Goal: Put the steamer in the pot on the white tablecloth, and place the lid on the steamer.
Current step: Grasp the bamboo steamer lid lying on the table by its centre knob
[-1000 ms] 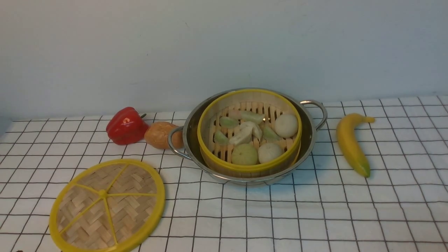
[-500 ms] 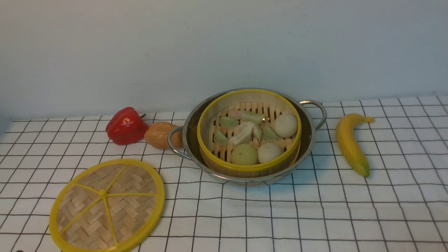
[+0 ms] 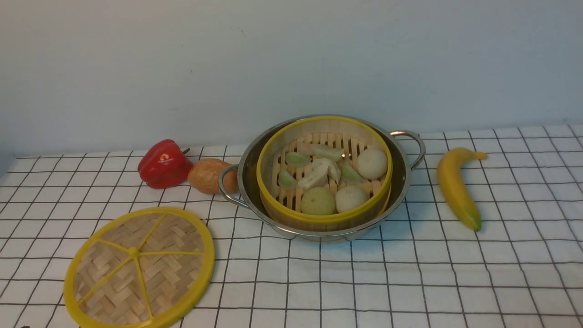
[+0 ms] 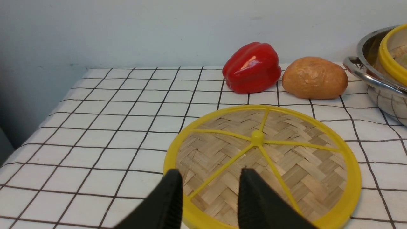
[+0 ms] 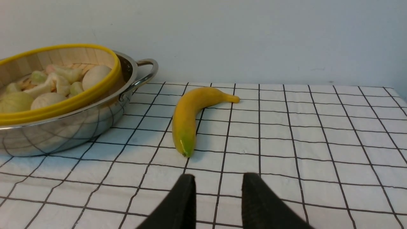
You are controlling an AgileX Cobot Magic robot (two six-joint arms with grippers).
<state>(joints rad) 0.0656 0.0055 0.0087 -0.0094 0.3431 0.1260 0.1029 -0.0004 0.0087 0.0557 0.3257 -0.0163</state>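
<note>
Steamer point(image 3: 325, 126) sitting inside pot point(image 3: 401, 182) on white tablecloth point(image 3: 410, 273), uncovered, dumplings showing. Lid point(image 3: 139, 269) lying flat on cloth, nearer robot and left of pot, apart from it. Left gripper point(image 4: 210, 171) hovering over lid's near edge, fingers partly spread, gripping nothing. Right gripper point(image 5: 219, 176) hanging over bare cloth near banana point(image 5: 187, 121), fingers spread, gripping nothing. Red pepper point(image 3: 164, 164) and potato point(image 3: 207, 175) lying beyond lid, potato just beside pot's left handle. Banana lying right of pot, apart.

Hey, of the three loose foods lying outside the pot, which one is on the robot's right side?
The yellow banana; it lies alone right of the pot, while the red pepper and the brown potato sit together on its left.
</note>
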